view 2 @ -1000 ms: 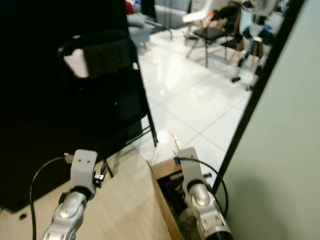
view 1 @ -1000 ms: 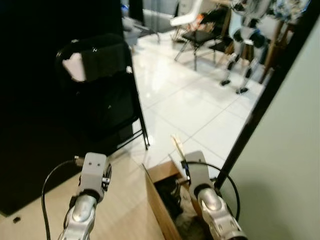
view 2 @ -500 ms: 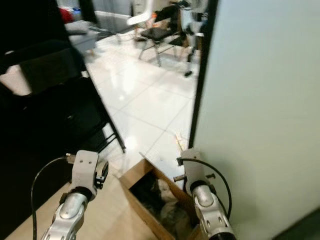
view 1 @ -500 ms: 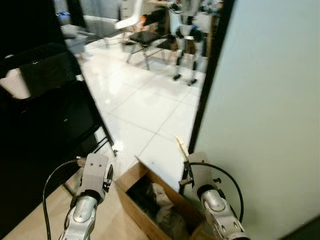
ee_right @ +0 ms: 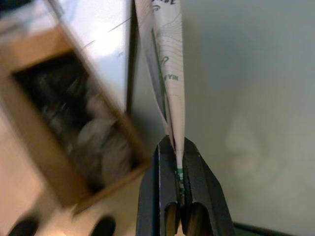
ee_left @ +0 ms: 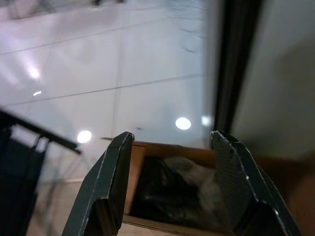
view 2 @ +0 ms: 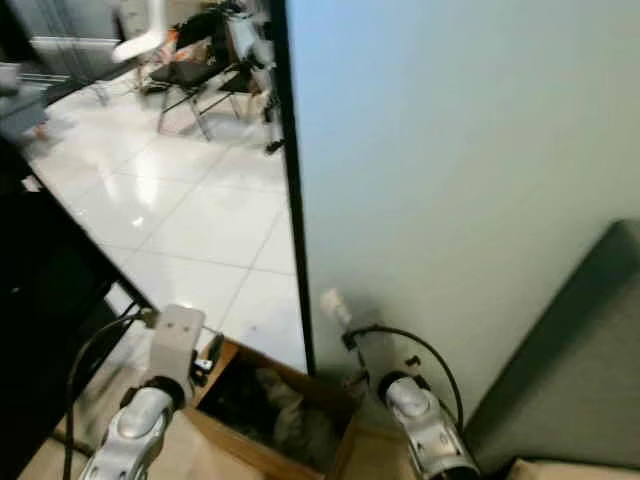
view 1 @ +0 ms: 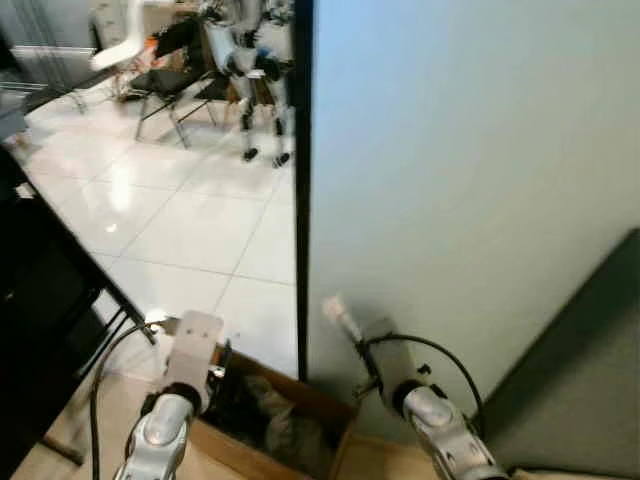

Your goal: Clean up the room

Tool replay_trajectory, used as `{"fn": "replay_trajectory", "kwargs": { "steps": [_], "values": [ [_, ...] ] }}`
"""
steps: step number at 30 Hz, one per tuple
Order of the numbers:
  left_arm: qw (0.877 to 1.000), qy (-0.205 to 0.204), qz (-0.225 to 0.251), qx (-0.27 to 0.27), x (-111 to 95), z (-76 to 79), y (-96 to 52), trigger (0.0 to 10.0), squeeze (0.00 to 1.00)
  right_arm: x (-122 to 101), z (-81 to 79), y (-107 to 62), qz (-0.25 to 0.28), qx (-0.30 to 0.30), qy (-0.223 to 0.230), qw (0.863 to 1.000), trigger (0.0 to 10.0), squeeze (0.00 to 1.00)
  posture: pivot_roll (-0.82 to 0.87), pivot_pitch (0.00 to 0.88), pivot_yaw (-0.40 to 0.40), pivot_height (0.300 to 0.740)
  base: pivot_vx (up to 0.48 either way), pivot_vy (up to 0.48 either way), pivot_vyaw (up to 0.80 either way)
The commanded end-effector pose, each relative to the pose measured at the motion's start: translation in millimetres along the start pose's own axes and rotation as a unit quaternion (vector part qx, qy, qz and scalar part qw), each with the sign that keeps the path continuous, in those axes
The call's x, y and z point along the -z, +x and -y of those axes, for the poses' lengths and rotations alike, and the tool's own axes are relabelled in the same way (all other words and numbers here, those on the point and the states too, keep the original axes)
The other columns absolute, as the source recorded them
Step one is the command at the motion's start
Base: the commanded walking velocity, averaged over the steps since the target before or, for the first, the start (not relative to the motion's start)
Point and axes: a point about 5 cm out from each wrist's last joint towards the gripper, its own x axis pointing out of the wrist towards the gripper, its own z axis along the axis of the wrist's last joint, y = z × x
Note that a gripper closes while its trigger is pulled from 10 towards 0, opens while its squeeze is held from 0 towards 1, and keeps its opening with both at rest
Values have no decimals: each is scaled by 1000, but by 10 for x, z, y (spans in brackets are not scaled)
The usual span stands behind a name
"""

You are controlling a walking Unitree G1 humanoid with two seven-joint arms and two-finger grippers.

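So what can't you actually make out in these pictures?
- The contents of the cardboard box: dark, crumpled and blurred in both eye views and in each wrist view.
- The printing on the paper strip pinched in the right gripper: its top is cut off by the right wrist view's edge.
- The robot figure far across the tiled floor: too small and blurred.
- The left gripper is open, holding nothing.

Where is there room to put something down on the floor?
The white tiled floor is bare between the black frame edge and the dark furniture. The cardboard box is crowded with crumpled stuff. Far chairs crowd the back.
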Motion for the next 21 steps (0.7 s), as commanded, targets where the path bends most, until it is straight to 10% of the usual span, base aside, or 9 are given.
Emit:
{"fn": "replay_trajectory", "kwargs": {
  "steps": [1,21],
  "values": [
    [999,16,-39,-6,168,-81,-61,10000,0,44,-164,17,-8,-44,-3,999,10000,0,-40,72,8,736,0,0,0],
    [999,12,-34,-10,131,-20,-21,10000,0,64,-287,58,-15,-17,20,1000,10000,0,-35,80,15,736,0,156,0]
  ]
}}
